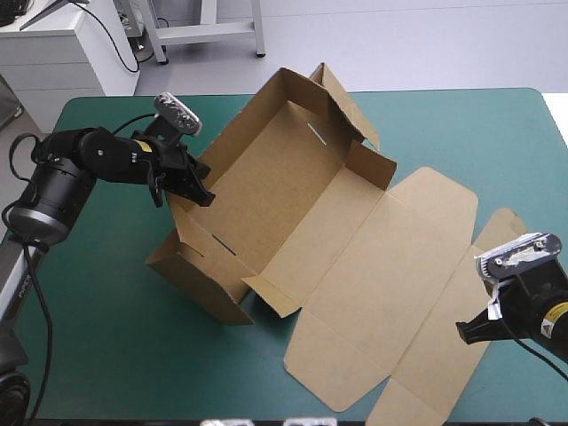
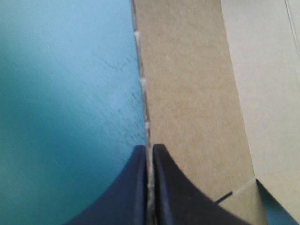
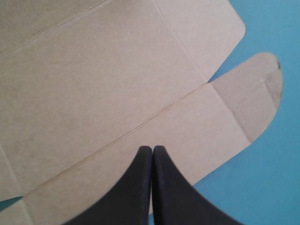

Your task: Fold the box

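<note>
Bright, even light falls from overhead in the high view. The box throws only a soft, short shadow on the teal-green cover toward the frame's lower left. In the left wrist view the cover shows a pale sheen ahead of the left gripper and grows dimmer farther from the box.

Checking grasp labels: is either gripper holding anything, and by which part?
The left gripper pinches the box by the top edge of its raised long wall. The right gripper is shut on nothing.
</note>
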